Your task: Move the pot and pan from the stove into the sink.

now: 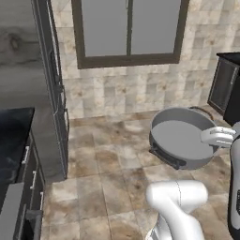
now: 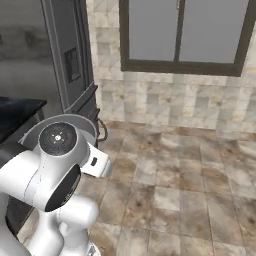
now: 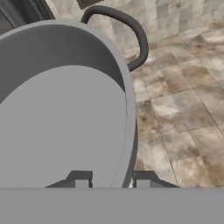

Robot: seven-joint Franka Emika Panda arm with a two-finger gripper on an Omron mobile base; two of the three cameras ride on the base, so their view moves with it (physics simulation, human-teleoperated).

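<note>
The pot (image 1: 180, 138) is a round light-grey metal pot with a pale interior, and it hangs tilted above the tiled floor. My gripper (image 3: 113, 179) is shut on its rim, with one finger inside the wall and one outside. A dark loop handle (image 3: 139, 35) sticks out on the far side. In the right base view the pot's rim (image 2: 75, 119) peeks out from behind my arm. The pan and the sink are out of view.
A tall dark cabinet front (image 1: 54, 93) and a black counter (image 1: 14, 136) with drawers stand to the left. At the right edge is a dark appliance (image 1: 224, 86) with a glazed front; I cannot tell whether it is the stove. A window (image 1: 129, 28) faces me above open tiled floor (image 1: 108, 154).
</note>
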